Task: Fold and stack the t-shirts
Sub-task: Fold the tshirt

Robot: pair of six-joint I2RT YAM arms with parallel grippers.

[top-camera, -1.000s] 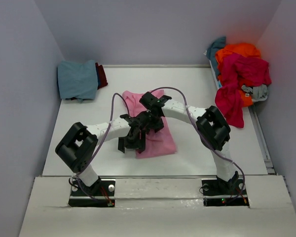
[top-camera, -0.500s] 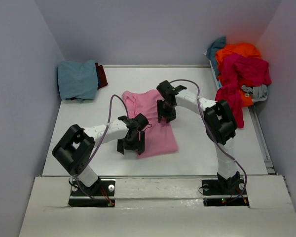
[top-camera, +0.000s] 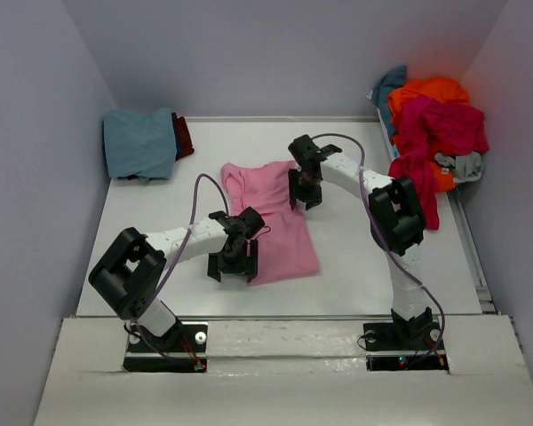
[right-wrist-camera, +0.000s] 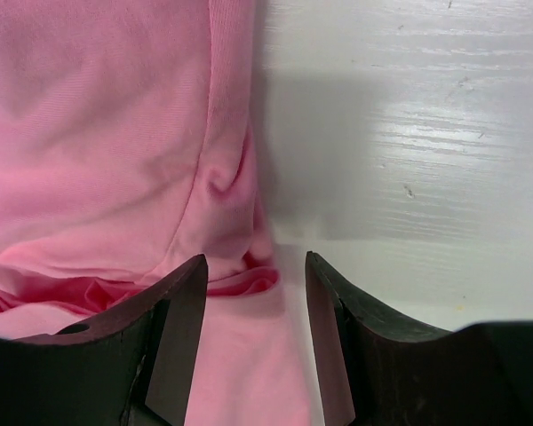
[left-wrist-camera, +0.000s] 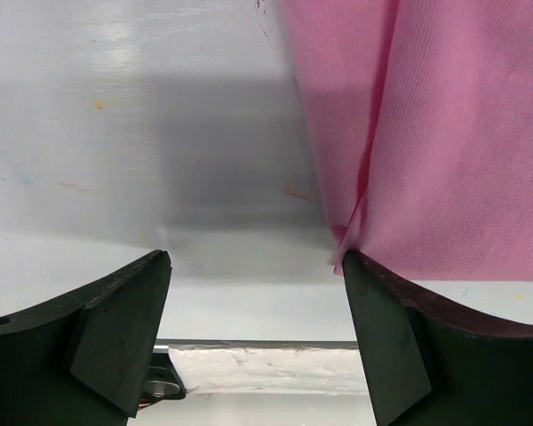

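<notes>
A light pink t-shirt [top-camera: 275,226] lies partly folded in the middle of the table. My left gripper [top-camera: 234,270] hovers at its near left corner, open. In the left wrist view, that corner of the pink t-shirt [left-wrist-camera: 444,133] just touches one finger [left-wrist-camera: 382,311], and my left gripper [left-wrist-camera: 253,266] has only bare table in its gap. My right gripper [top-camera: 303,201] is at the shirt's far right edge, also open. In the right wrist view my right gripper [right-wrist-camera: 256,262] straddles a rumpled fold of the pink t-shirt [right-wrist-camera: 98,133]. More t-shirts [top-camera: 435,124] are heaped at the right.
A folded teal-blue t-shirt [top-camera: 140,142] lies on a dark red one [top-camera: 185,135] at the far left corner. The heap at the far right holds orange, crimson, teal and grey cloth, draped over the table's right rail [top-camera: 471,257]. Walls close in on three sides.
My right gripper has swung from over the shirt's middle out to its far right edge. My left gripper has slid a little towards the near left corner.
</notes>
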